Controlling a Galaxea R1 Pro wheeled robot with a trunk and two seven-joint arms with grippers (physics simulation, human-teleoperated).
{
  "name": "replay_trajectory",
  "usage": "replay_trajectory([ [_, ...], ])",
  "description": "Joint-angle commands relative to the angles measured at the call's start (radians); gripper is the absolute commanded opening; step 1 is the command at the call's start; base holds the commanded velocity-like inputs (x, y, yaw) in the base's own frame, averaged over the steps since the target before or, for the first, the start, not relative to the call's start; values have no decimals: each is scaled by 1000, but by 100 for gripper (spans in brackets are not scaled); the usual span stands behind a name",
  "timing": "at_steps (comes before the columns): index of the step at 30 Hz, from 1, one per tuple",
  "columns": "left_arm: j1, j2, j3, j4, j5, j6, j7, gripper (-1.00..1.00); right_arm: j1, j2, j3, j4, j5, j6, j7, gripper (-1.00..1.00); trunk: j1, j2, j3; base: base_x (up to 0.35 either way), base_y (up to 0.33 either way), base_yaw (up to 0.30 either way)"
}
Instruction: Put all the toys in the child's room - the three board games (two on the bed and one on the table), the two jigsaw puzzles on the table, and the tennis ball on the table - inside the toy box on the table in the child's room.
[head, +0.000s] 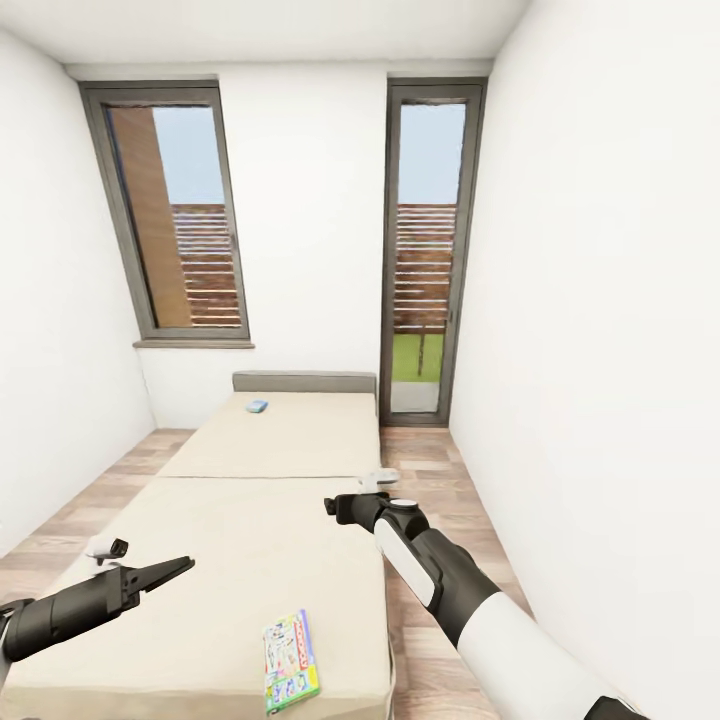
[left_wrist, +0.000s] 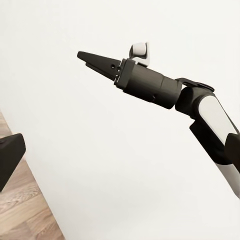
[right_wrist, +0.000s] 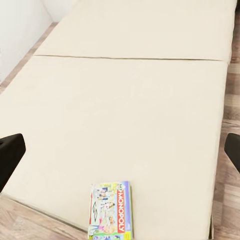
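Two board games lie on the bed (head: 250, 540). A white-and-green Monopoly box (head: 290, 662) rests near the foot end, also seen in the right wrist view (right_wrist: 111, 210). A smaller blue box (head: 256, 406) sits far off by the grey headboard (head: 304, 381). My left gripper (head: 180, 566) hovers above the bed's near left part, empty. My right gripper (head: 332, 505) hangs over the bed's right side, open and empty, its fingers wide apart at the picture's edges in its wrist view (right_wrist: 122, 150). The left wrist view shows the right gripper (left_wrist: 82, 56) from the side. The table and toy box are out of view.
White walls close in on both sides. A window (head: 180, 215) and a tall glass door (head: 425, 250) are in the far wall. Wooden floor (head: 440, 500) runs along the bed's right side, between bed and wall.
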Motion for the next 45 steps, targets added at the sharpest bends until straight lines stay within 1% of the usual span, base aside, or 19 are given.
replay_trajectory([
  [1, 0, 0, 0, 0, -1, 10, -4, 100, -1, 0, 2, -1, -10, 2, -9, 100, 0, -1, -1, 0, 138, -1],
  [36, 0, 0, 1, 0, 0, 10, -5, 100, -1, 0, 3, -2, -10, 3, -6, 100, 0, -1, -1, 0, 10, 0],
  [42, 0, 0, 1, 0, -1, 10, -5, 100, -1, 0, 2, -1, -10, 4, -7, 100, 0, -1, -4, 0, 0, -32],
  [45, 0, 0, 1, 0, -1, 10, -5, 100, -1, 0, 0, 0, -29, 5, -7, 100, 0, -1, -7, 0, 0, -109],
])
